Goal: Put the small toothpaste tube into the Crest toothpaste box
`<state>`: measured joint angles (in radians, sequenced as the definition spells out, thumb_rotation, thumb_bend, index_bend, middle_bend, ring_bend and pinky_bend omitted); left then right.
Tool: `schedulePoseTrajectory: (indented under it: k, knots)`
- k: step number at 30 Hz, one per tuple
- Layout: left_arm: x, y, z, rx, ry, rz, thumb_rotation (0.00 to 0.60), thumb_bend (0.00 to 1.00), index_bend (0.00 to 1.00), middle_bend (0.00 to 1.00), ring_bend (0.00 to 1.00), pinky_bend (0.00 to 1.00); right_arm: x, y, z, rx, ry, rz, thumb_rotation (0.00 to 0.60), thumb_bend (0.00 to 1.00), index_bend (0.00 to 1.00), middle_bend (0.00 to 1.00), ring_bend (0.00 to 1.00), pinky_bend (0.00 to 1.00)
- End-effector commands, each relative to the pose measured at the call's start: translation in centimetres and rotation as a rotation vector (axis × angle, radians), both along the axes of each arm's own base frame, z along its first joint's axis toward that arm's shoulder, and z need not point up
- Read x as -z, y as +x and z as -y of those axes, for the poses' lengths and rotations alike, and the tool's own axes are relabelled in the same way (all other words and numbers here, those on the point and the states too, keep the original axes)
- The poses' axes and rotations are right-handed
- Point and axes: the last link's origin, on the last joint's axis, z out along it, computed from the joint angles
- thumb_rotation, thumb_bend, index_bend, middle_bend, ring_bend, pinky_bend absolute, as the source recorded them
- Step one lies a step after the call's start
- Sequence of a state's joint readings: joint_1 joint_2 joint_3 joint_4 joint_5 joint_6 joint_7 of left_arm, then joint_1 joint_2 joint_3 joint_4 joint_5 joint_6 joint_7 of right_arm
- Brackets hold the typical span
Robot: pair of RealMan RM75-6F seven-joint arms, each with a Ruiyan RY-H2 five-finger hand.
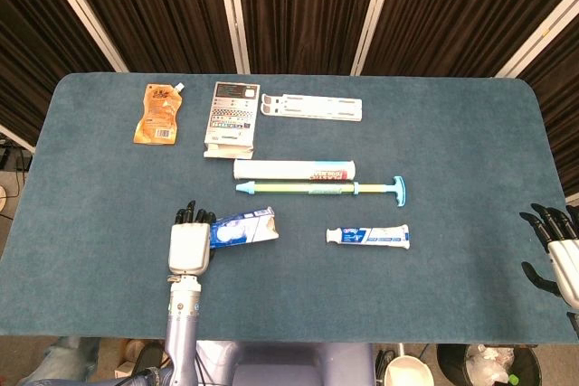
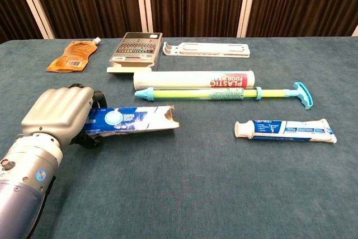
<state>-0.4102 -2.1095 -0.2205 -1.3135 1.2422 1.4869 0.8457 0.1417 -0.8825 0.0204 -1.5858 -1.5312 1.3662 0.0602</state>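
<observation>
My left hand grips the left end of the blue and white Crest box. The box's torn open end points right and looks raised a little off the cloth. The small toothpaste tube lies flat to the right of the box, cap end toward it, with a gap between them. My right hand hangs at the table's right edge with fingers spread, holding nothing; the chest view does not show it.
Behind the box lie a white cylinder tube and a green syringe-like pump with a blue handle. Further back are an orange pouch, a grey card box and a white flat rack.
</observation>
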Motion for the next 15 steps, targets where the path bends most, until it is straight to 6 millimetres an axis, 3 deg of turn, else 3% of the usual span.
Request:
schedulePoseTrajectory:
  k: [1,8,15]
  knots:
    - [-0.9,0.4,0.0,0.003,0.036,0.063,0.600,0.32,0.39,0.38,0.16,0.24,0.0,0.1,0.1,-0.002,-0.001,-0.003,0.600,0.31,0.18,0.13,0.12,0.03]
    - [-2.7,-0.2,-0.3,-0.035,0.079,0.101,0.600,0.34,0.43,0.43,0.22,0.29,0.0,0.3,0.3,-0.009,-0.001,-0.003,0.600,0.31,0.18,0.14,0.12,0.03]
    - [-3.0,-0.9,-0.3,-0.048,0.074,0.099,0.600,0.34,0.43,0.45,0.23,0.30,0.1,0.4,0.4,-0.010,0.002,0.000,0.600,0.31,0.18,0.14,0.13,0.03]
